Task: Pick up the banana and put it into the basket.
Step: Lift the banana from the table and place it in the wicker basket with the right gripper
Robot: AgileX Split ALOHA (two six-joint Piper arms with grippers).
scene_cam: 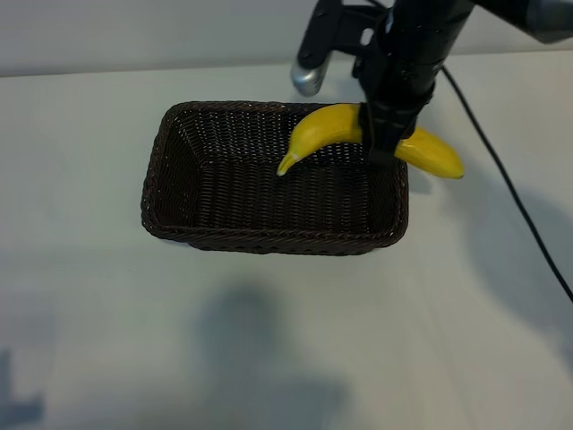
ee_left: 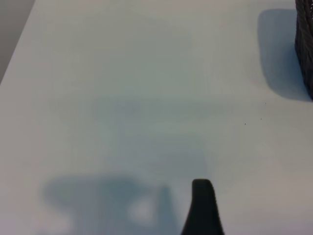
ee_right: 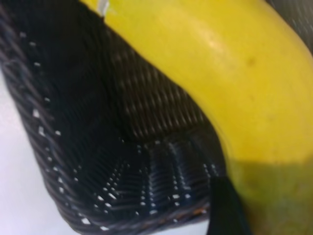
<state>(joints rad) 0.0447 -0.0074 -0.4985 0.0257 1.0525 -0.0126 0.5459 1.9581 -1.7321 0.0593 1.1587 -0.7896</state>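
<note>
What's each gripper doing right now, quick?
Right gripper: shut on the banana, held over the basket's far right corner.
Left gripper: open, holding nothing, over bare table beside the basket.

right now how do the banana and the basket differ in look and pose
The banana is smooth, bright yellow and curved; the basket is dark brown woven wicker, rectangular with rounded corners. The banana is held up in the right gripper, while the basket sits flat on the table. The banana is slimmer and shorter than the basket, with one end over the basket's inside and the other past its right rim.
</note>
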